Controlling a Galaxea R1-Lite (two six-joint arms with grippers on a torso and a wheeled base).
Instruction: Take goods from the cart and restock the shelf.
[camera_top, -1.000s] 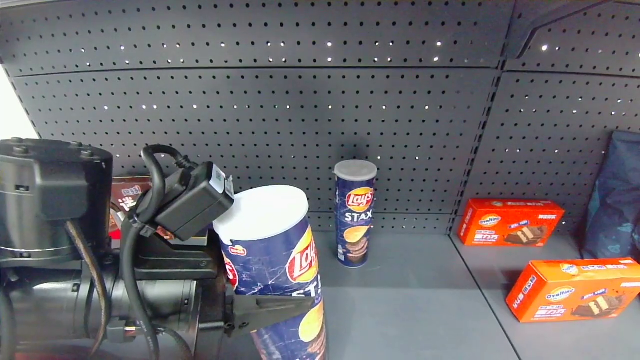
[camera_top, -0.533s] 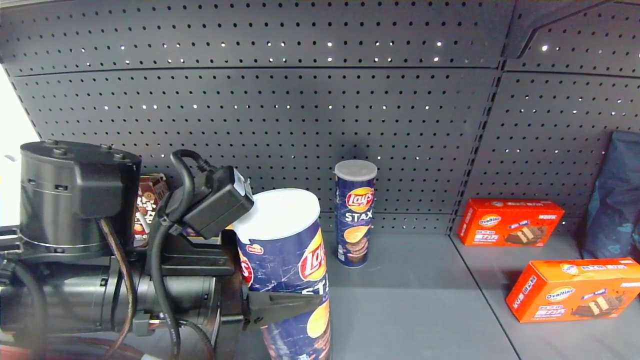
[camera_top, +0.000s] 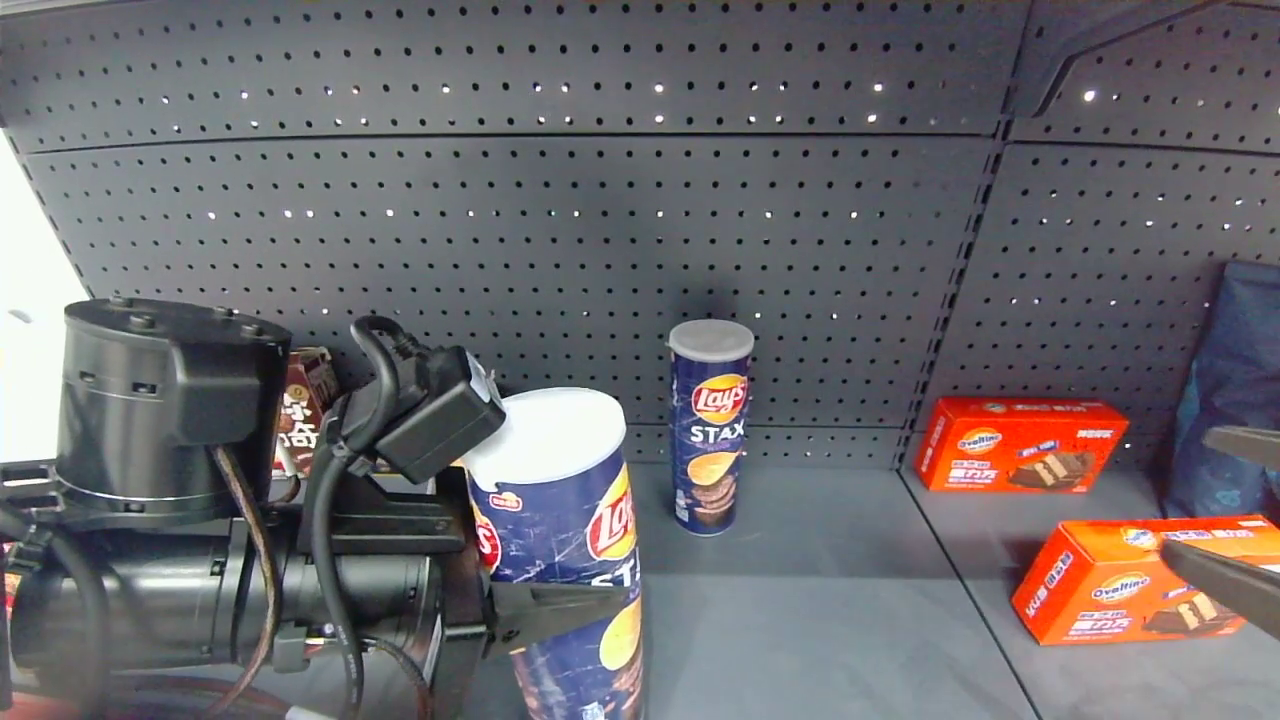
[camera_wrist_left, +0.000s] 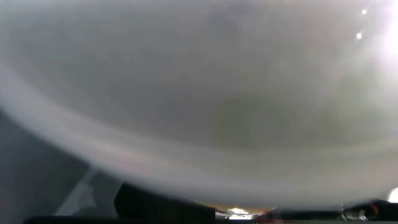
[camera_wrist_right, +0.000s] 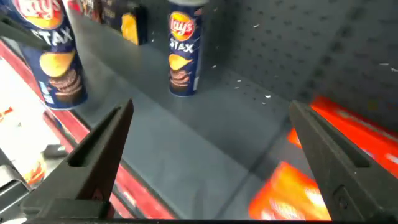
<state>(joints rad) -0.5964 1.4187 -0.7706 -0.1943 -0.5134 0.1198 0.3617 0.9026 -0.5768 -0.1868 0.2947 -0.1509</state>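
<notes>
Grey shelf (camera_top: 800, 620) – left claw (camera_top: 570, 600) clamps chips can (camera_top: 550, 480); right claw (camera_wrist_right: 211, 109) gapes empty; its wrist view catches red shelf lip (camera_wrist_right: 143, 199)

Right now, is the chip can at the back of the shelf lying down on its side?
No, the chip can stands upright on the shelf with its lid at the top.

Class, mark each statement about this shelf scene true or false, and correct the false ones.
1. The left gripper grips a can. True.
2. The other can lies on its side. False: it stands upright on the shelf.
3. The right gripper is open and empty. True.
4. Three orange boxes lie on the shelf. False: there are two, a back box and a front box.
</notes>
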